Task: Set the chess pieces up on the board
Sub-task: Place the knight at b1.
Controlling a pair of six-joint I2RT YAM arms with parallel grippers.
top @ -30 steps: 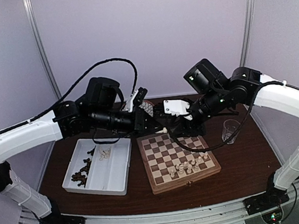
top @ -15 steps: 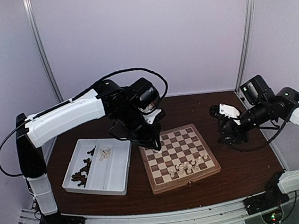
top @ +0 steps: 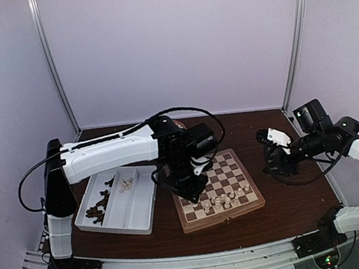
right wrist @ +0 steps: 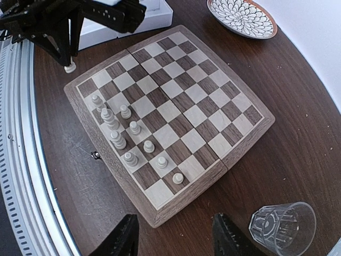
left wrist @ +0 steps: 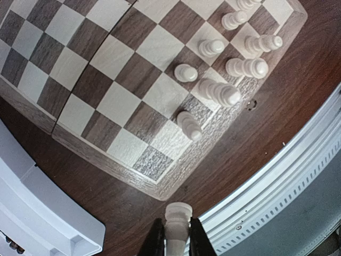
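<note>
There's the left gripper at the bottom centre of its wrist view, pinching a cream piece just off the board corner, more cream pieces bunched at upper right, while the right gripper hangs low in its view, fingers spread.

the board fills the upper part of the view. several cream pieces stand clustered on squares near the board's right corner. just off the board's near corner, above the brown table, the left gripper pinches one upright cream piece. a white tray lies left of that corner and a metal rail right of it.
</note>
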